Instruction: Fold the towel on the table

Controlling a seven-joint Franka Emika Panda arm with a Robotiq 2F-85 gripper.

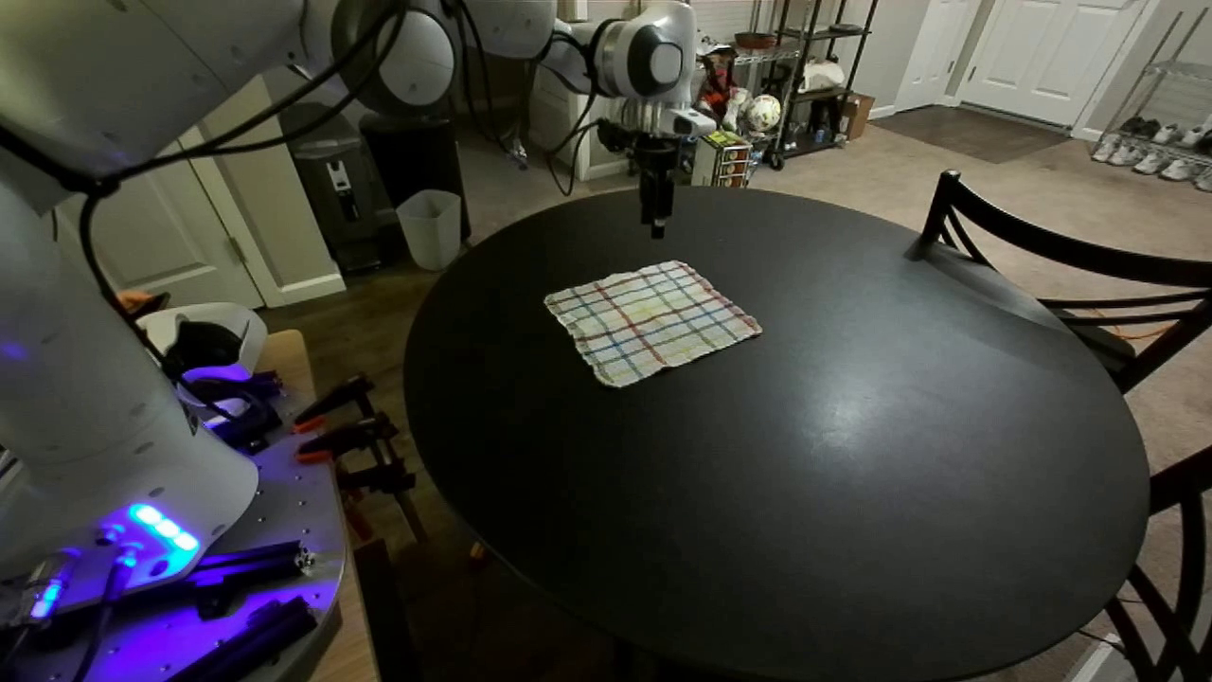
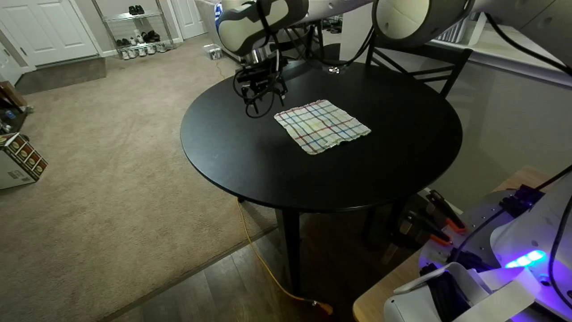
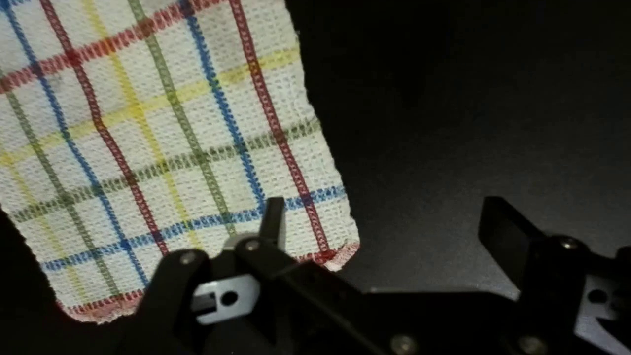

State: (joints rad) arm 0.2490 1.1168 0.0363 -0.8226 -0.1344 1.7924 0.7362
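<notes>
The towel is a whitish cloth with red, blue, green and yellow grid lines. It lies spread flat on the black round table (image 1: 852,511), as both exterior views show: towel (image 1: 653,322), towel (image 2: 322,127). In the wrist view the towel (image 3: 172,123) fills the left part, and one corner with a small folded-looking red edge shows near the left finger. My gripper (image 3: 383,204) is open and empty, its fingers wide apart. The left finger appears over the towel, the right one over bare tabletop. In both exterior views my gripper (image 1: 657,227) (image 2: 269,106) hangs above the table beside the towel's edge.
Dark chairs (image 1: 1070,246) stand against the table's edge; one also shows in an exterior view (image 2: 415,58). The robot's base stands on a side bench (image 1: 312,530) with clamps (image 1: 350,436). A bin (image 1: 431,227) and a box (image 2: 20,161) stand on the floor.
</notes>
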